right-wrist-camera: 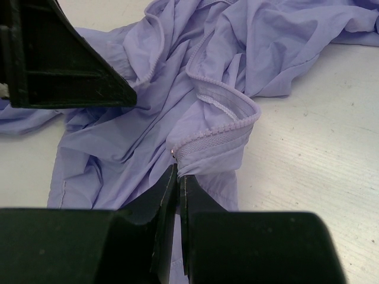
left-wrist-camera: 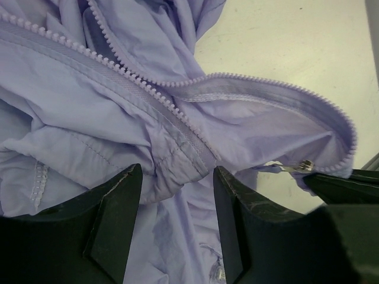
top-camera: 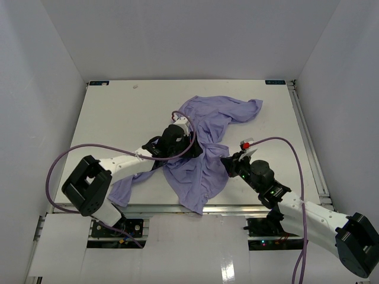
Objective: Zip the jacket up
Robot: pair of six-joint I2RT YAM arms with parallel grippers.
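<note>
Now the right gripper (right-wrist-camera: 179, 173) pinches the jacket (top-camera: 195, 177) by its zipper edge (right-wrist-camera: 219, 133); the left gripper (left-wrist-camera: 176, 171) stands spread astride a fold.

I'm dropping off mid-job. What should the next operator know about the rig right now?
Left gripper: open, straddling a fold of the jacket beside the zipper teeth.
Right gripper: shut on the jacket's zipper end, at the metal pull.
Jacket lies crumpled in the middle of the table.
Done: zipper end pinched. Left: tooth rows apart, nothing zipped yet.
</note>
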